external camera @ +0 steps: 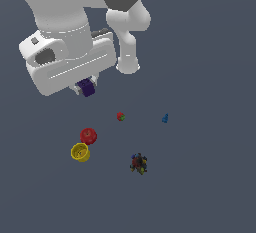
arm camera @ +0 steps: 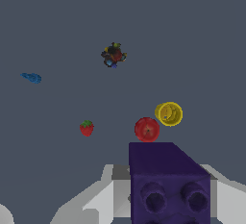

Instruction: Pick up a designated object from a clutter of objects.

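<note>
Clamped on the purple block [external camera: 88, 87], studs visible in the wrist view; best to keep the squeeze steady and rise straight, no swinging. Gripper [external camera: 86, 88] pointing down, wrist housing tilted, arm reaching in from above. Block apparently well clear of the floor, though height hard to judge here. Below the block, near each other: red round thing [external camera: 88, 136] touching yellow cup-like thing [external camera: 80, 152]. Farther from the block: tiny red-green piece [external camera: 120, 116], blue piece [external camera: 165, 119], multicoloured clump [external camera: 138, 163].
</note>
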`<act>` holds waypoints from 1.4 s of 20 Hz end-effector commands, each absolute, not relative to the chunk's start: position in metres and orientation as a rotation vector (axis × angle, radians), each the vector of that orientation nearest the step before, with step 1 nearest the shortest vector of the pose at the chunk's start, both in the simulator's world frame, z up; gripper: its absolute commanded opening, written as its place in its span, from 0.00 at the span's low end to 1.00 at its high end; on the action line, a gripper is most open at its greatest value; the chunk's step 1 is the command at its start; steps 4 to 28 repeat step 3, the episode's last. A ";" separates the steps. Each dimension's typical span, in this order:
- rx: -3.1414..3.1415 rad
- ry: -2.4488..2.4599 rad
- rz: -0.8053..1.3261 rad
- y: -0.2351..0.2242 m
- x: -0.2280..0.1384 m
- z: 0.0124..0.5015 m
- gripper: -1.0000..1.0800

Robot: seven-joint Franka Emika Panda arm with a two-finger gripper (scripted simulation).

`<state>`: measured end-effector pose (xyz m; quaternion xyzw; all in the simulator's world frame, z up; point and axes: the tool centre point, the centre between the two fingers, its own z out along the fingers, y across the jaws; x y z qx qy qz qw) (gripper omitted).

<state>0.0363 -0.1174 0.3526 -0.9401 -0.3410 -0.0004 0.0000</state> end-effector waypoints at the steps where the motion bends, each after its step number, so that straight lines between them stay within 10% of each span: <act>1: -2.952 -1.073 0.000 -0.121 0.037 0.356 0.00; 28: -2.952 -1.073 0.000 -0.122 0.037 0.357 0.00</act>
